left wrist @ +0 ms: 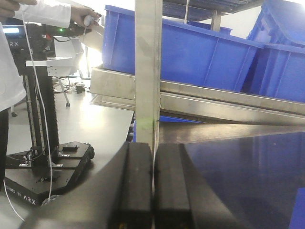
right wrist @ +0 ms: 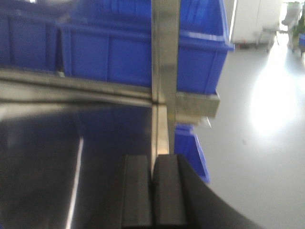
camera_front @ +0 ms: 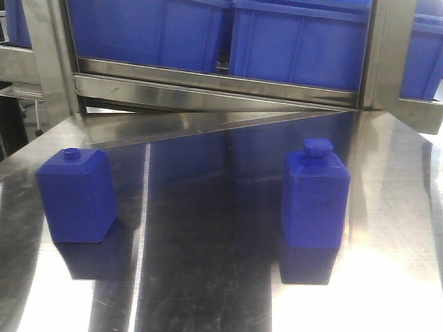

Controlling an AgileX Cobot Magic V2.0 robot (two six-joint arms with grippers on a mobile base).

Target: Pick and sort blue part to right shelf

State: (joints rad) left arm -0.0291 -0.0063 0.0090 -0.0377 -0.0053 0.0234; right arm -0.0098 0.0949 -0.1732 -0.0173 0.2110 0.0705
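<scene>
The blue part (camera_front: 315, 197), tall and narrow with sloped shoulders and a squarish cap, stands upright on the steel table (camera_front: 208, 277) at the right. Neither gripper shows in the front view. My left gripper (left wrist: 153, 152) is shut and empty, pointing at a steel upright of the rack. My right gripper (right wrist: 153, 164) is shut and empty, pointing at another upright. The shelf (camera_front: 221, 79) with its large blue bins (camera_front: 297, 41) stands behind the table and also shows in the right wrist view (right wrist: 164, 71). The blue part is out of both wrist views.
A shorter, squat blue block (camera_front: 76, 195) with a small round cap stands on the table's left. A person in white (left wrist: 12, 57) and a black mobile base (left wrist: 43, 164) are on the floor at left. Another blue bin (right wrist: 190, 148) sits low beside the right upright.
</scene>
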